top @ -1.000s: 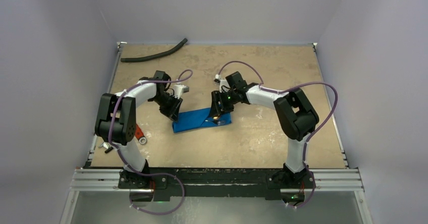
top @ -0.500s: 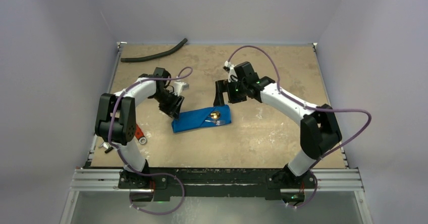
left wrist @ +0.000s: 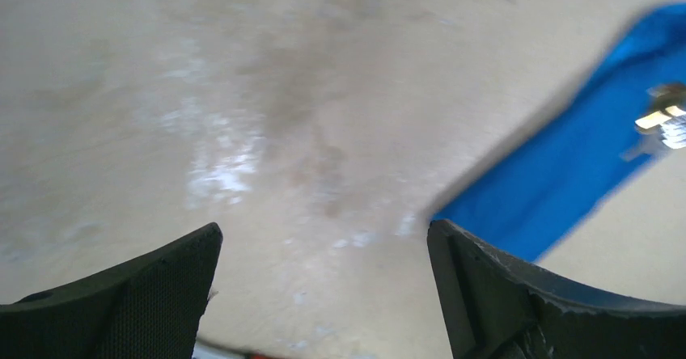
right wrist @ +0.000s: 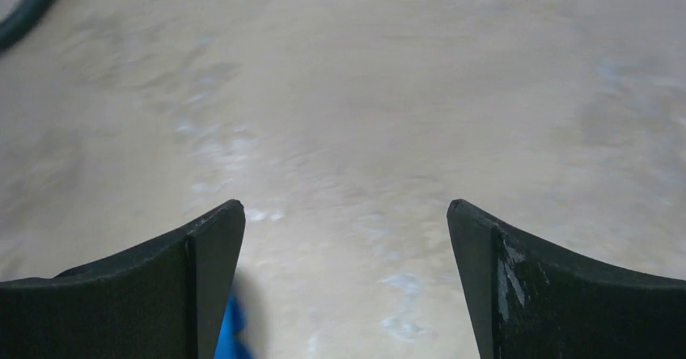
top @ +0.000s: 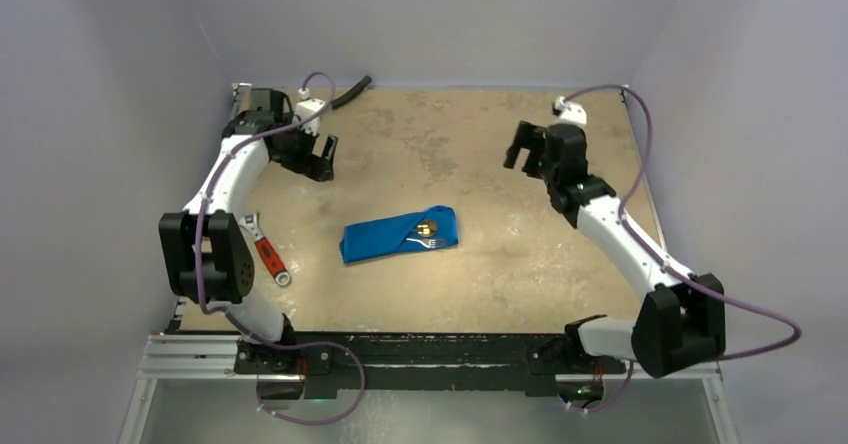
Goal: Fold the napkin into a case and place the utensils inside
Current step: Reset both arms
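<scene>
- Left gripper (top: 318, 158) hangs over the far left part of the table (top: 480, 284), its jaws spread wide with nothing between them, well apart from the blue cloth
- Right gripper (top: 520, 151) hangs over the far right part of the table, also spread wide and empty, and also well apart from the cloth
- Between the two arms, near the middle of the table, lies the napkin (top: 380, 241), folded into a narrow flat oblong case whose long side runs left to right, the right end a little farther from the arm bases
- At the right end of the case the spoon (top: 427, 228) shows its round gold bowl against the blue cloth; its handle cannot be seen
- Just beside the bowl, on the near side, the silver tip of the fork (top: 438, 245) shows at the edge of the cloth
- In the left wrist view the case is a slanting blue band at the right edge, with a blurred glint of metal at its end, too smeared to tell fork from spoon
- In the right wrist view only a sliver of blue shows at the bottom, beside the left finger
- Near the left edge of the table a wrench (top: 266, 253) with a red handle lies beside the left arm, well apart from the case
- At the far left corner a black hose (top: 352, 88) lies partly hidden behind the left arm
- Tan in colour, the table is mottled with pale scuffs
</scene>
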